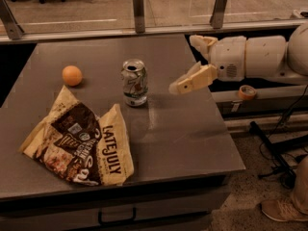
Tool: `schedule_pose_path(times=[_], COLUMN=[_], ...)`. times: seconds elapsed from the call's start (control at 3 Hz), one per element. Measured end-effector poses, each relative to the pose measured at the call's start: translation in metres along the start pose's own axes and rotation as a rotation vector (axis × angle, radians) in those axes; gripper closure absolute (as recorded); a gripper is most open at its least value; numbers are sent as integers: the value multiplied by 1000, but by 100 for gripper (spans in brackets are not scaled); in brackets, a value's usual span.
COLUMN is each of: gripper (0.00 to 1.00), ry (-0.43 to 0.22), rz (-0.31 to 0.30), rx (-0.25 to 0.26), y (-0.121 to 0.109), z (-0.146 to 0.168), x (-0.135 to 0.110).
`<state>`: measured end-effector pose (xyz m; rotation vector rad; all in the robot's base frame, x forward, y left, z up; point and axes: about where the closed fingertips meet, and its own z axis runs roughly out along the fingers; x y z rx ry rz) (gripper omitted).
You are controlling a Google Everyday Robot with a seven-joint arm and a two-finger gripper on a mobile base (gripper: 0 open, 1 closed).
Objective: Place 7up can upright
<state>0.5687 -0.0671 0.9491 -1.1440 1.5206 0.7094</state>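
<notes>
Gripper (184, 64) hangs, fingers apart, over the right edge of the grey table (185, 129), clear of the upright 7up can (134, 82).

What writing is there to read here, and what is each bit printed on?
"LATE JULY": on the snack bag, running down its right-hand flap.
Other print on the bag: too blurred to read.
Label of the 7up can, which stands upright on the table: green marks, not readable.
Gripper, right of the can and apart from it, fingers open: no writing visible.
</notes>
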Motion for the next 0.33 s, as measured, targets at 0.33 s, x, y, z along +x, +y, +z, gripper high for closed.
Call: schedule_pose_path(times=[0.33], gripper=[0], ry=[6], rz=[-6], rx=[6], y=[1], z=[-3], x=[-4])
